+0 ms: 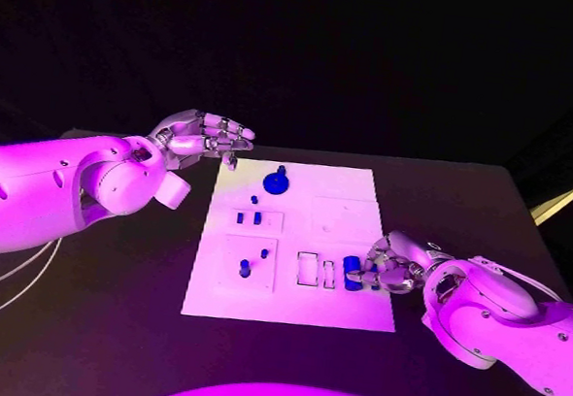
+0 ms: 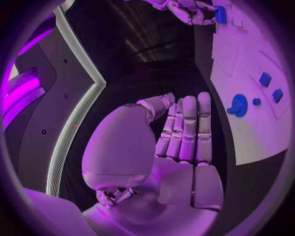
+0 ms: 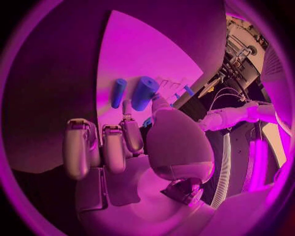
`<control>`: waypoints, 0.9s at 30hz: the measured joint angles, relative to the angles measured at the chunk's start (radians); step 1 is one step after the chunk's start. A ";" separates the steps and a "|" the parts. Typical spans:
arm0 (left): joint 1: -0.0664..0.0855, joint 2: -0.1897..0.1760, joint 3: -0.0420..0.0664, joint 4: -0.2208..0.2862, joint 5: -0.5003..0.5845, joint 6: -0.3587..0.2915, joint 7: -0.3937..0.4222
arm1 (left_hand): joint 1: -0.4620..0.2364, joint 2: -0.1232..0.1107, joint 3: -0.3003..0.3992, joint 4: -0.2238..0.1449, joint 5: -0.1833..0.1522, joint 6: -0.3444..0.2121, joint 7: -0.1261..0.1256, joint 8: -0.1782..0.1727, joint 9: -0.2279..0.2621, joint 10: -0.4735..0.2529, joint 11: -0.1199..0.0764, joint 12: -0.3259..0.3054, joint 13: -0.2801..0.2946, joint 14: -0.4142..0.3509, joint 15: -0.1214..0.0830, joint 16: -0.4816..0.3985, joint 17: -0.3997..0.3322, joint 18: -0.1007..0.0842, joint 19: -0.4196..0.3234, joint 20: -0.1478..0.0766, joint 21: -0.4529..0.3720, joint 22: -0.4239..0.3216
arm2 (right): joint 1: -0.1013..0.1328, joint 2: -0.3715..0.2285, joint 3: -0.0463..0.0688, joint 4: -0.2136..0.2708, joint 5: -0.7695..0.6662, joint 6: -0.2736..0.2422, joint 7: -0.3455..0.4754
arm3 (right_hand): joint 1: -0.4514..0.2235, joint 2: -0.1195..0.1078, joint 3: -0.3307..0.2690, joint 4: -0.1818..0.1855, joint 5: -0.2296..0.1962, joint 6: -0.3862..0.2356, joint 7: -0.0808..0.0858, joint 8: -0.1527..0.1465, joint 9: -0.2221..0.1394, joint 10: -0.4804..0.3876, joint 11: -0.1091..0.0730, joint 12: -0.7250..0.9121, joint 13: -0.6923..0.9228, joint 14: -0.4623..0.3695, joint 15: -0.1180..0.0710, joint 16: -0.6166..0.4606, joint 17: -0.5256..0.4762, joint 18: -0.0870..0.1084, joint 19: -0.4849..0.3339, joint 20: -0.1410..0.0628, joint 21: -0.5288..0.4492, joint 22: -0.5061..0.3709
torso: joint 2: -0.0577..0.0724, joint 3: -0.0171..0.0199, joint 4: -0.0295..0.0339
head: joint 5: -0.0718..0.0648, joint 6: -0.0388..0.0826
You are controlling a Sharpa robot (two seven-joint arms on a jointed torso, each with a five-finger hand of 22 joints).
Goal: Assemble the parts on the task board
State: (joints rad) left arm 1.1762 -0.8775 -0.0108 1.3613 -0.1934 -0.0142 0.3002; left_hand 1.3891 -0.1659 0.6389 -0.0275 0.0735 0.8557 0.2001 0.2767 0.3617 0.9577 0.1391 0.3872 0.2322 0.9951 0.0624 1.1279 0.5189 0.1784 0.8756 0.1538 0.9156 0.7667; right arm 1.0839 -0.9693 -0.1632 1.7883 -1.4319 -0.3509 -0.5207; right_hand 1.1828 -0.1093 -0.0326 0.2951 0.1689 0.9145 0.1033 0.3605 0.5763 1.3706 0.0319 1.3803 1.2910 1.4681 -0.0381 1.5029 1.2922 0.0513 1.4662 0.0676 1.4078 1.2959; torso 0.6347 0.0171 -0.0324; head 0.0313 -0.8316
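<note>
Fingers [image 1: 393, 270] beside blue cylinder [image 1: 351, 267] (touching)

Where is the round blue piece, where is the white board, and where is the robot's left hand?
Round blue piece [image 1: 276, 182], head view, on its disc.
Task board [image 1: 354, 221], head view, on a bare white patch.
Left hand [image 1: 207, 136], head view, on its curled fingers.

In the head view, the right robot hand [image 1: 393, 267] at the lower right of the white board [image 1: 289, 296] covers part of a blue cylinder [image 1: 351, 266]; whether its fingers touch the piece cannot be told. The small blue pieces [image 1: 245, 268] at the board's middle left are too small to make out. In the left wrist view, the board [image 2: 246, 132] is cut off at the right edge.
</note>
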 measured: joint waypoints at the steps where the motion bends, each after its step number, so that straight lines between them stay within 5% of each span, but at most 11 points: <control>1: 0.000 0.000 0.000 0.000 0.000 0.000 0.000 | 0.000 0.000 0.000 0.000 0.000 0.000 0.000 0.000 0.000 0.000 0.000 0.000 0.000 0.000 0.000 0.000 0.000 0.000 0.000 0.000 0.000 0.000 | -0.002 0.004 0.000 -0.002 -0.003 0.001 -0.004 | 0.000 0.000 -0.033 -0.002 -0.014 0.000 0.000 0.015 0.001 0.002 -0.002 0.000 0.000 0.000 0.000 0.000 0.000 0.000 0.000 0.000 0.000 0.000 | 0.000 0.0000 -0.0001 | 0.000 0.000; 3: 0.000 0.000 0.000 0.000 -0.001 0.000 -0.001 | 0.000 0.000 0.000 0.000 0.000 0.000 0.000 0.000 0.000 0.000 0.000 0.000 0.000 0.000 0.000 0.000 0.000 0.000 0.000 0.000 0.000 0.000 | -0.006 0.012 0.000 -0.005 -0.008 0.003 -0.012 | -0.029 0.013 -0.038 -0.005 -0.035 0.000 0.000 0.015 0.001 0.004 -0.003 0.000 0.000 0.000 0.000 0.000 0.000 0.000 0.000 0.000 0.000 0.000 | 0.000 0.0000 -0.0001 | 0.001 0.000; 10: 0.000 -0.001 0.000 0.001 -0.003 0.000 -0.003 | 0.000 0.000 0.000 0.000 0.000 0.000 0.000 0.000 0.000 0.000 0.000 0.000 0.000 0.000 0.000 0.000 0.000 0.000 0.000 0.000 0.000 -0.007 | -0.011 0.031 -0.001 -0.017 -0.023 0.012 -0.039 | -0.051 0.004 -0.038 -0.005 -0.044 0.000 0.000 0.016 0.013 0.006 -0.002 0.000 0.000 0.000 0.000 0.000 0.000 0.000 0.000 0.000 0.000 0.000 | 0.000 -0.0006 0.0010 | 0.001 -0.001; 12: 0.000 -0.001 0.000 0.001 -0.004 0.000 -0.003 | 0.000 0.000 0.000 0.000 0.000 0.000 0.000 0.000 0.000 0.000 0.000 0.000 0.000 0.000 0.000 0.000 0.000 0.000 0.000 0.000 0.000 -0.007 | -0.012 0.037 -0.001 -0.019 -0.024 0.015 -0.042 | -0.051 0.004 -0.038 -0.005 -0.040 0.004 -0.004 0.038 0.015 0.009 -0.005 0.000 0.000 0.000 0.000 0.000 0.000 0.000 0.000 0.000 0.001 0.000 | 0.000 -0.0006 0.0012 | 0.001 -0.002; 17: 0.000 -0.002 0.000 0.001 -0.005 0.000 -0.004 | 0.000 0.000 0.000 0.000 0.000 0.000 0.000 0.000 0.000 0.000 0.000 0.000 0.000 0.000 0.000 0.000 0.000 0.000 0.000 0.000 0.000 -0.007 | -0.016 0.050 0.002 -0.027 -0.026 0.017 -0.046 | -0.002 0.050 -0.064 -0.002 0.044 0.004 -0.004 0.062 0.056 0.012 -0.008 0.000 0.001 -0.010 -0.010 0.000 0.000 -0.001 0.000 0.000 0.012 0.000 | 0.001 0.0007 0.0012 | 0.006 -0.002; 21: 0.000 -0.002 0.000 0.001 -0.005 0.000 -0.004 | 0.000 0.000 0.000 0.000 0.000 0.000 0.000 0.000 0.000 -0.005 -0.005 0.000 0.000 0.000 0.000 0.000 0.000 0.000 0.000 0.000 0.000 -0.007 | -0.021 0.056 0.002 -0.028 -0.023 -0.004 -0.044 | 0.050 0.052 -0.076 -0.011 0.052 0.010 -0.010 0.069 0.066 0.020 -0.008 0.000 0.004 -0.010 -0.010 0.004 0.000 -0.007 0.000 0.000 0.024 0.000 | 0.001 0.0012 0.0007 | 0.009 -0.003; 25: 0.000 -0.002 0.000 0.001 -0.005 0.000 -0.004 | 0.000 0.000 0.000 0.000 0.000 0.000 0.000 0.000 0.000 -0.005 -0.005 0.000 0.000 0.000 0.000 0.000 0.000 0.000 0.000 0.000 0.000 -0.007 | -0.025 0.056 0.000 -0.028 -0.013 -0.048 -0.032 | 0.109 0.062 -0.076 -0.011 0.051 0.015 -0.015 0.045 -0.013 0.025 -0.014 0.000 0.004 -0.005 -0.016 0.010 0.000 -0.007 -0.005 -0.023 0.047 0.000 | 0.001 0.0012 -0.0001 | 0.011 -0.003; 27: 0.000 -0.002 0.000 0.001 -0.005 0.000 -0.005 | 0.000 0.000 0.000 0.000 0.000 0.000 0.000 0.000 0.000 -0.005 -0.005 0.000 0.000 0.000 0.000 0.000 0.000 0.000 0.000 0.000 0.000 -0.007 | -0.026 0.054 -0.001 -0.025 -0.008 -0.075 -0.023 | 0.123 0.062 -0.075 -0.010 0.051 0.015 -0.015 0.036 -0.020 0.029 -0.018 0.000 0.004 -0.005 -0.017 0.014 0.000 -0.008 -0.005 -0.023 0.063 0.000 | 0.001 0.0013 -0.0005 | 0.012 -0.003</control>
State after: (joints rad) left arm 1.1762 -0.8795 -0.0108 1.3619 -0.1984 -0.0142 0.2957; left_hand 1.3891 -0.1659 0.6389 -0.0275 0.0735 0.8556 0.2001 0.2767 0.3616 0.9523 0.1339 0.3873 0.2322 0.9951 0.0624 1.1279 0.5188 0.1784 0.8756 0.1538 0.9156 0.7600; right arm 1.0581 -0.9148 -0.1637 1.7630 -1.4394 -0.4257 -0.5436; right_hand 1.3062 -0.0476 -0.1075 0.2849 0.2203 0.9298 0.0887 0.3961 0.5563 1.3992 0.0140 1.3807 1.2951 1.4628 -0.0548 1.5171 1.2922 0.0437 1.4611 0.0442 1.4705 1.2959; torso 0.6353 0.0184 -0.0329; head 0.0432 -0.8348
